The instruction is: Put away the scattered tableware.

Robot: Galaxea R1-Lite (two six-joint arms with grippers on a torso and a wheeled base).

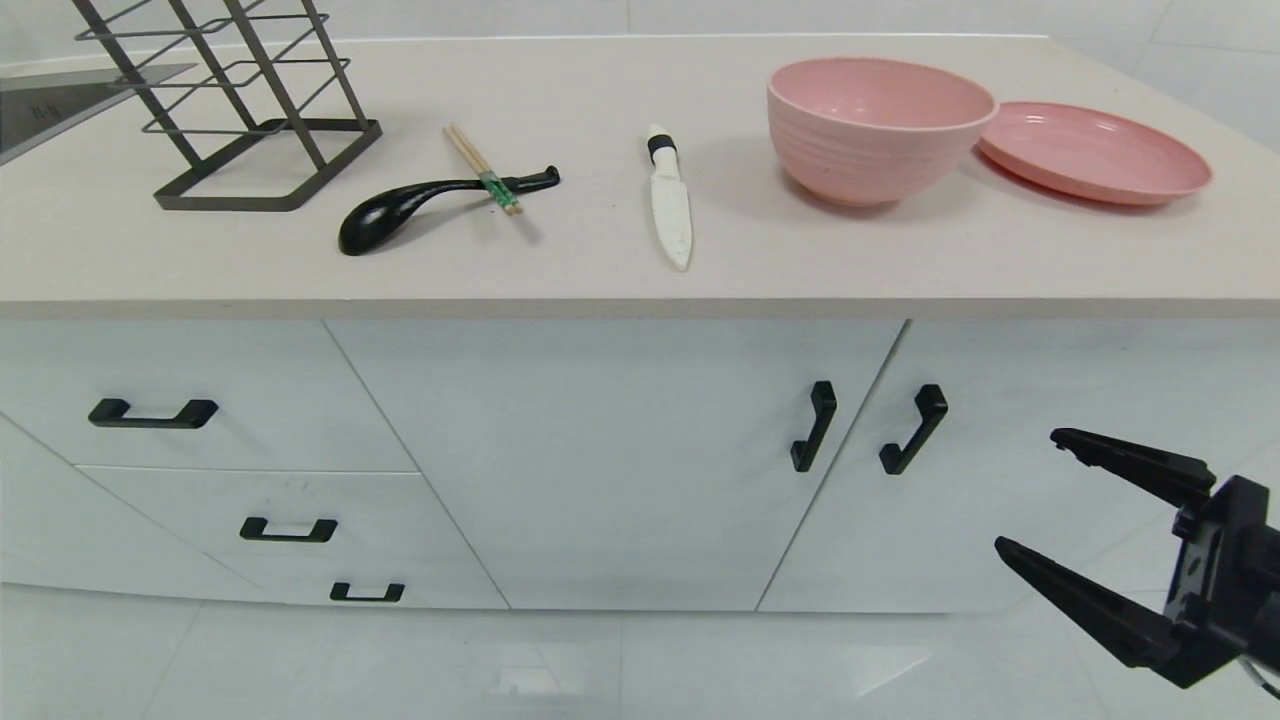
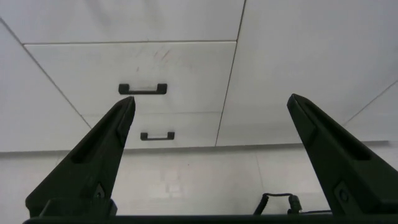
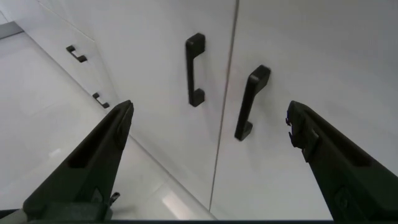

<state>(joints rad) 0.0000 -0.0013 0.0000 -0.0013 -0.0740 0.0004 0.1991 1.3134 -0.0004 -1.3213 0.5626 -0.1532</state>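
On the countertop (image 1: 560,280) lie a black spoon (image 1: 400,212), a pair of wooden chopsticks (image 1: 482,168) resting across its handle, and a white knife (image 1: 669,205) with a black band. To the right stand a pink bowl (image 1: 872,125) and a flat pink plate (image 1: 1092,151). My right gripper (image 1: 1025,492) hangs open low at the right, in front of the cabinet doors, far below the tableware. My left gripper (image 2: 210,104) is open too, facing the drawer fronts (image 2: 143,68). Neither holds anything.
A dark wire rack (image 1: 245,100) stands at the back left of the counter beside a dark sink (image 1: 60,100). Below are drawers with black handles (image 1: 152,413) and cabinet doors with two vertical handles (image 1: 812,426). A glossy tiled floor (image 1: 600,660) lies beneath.
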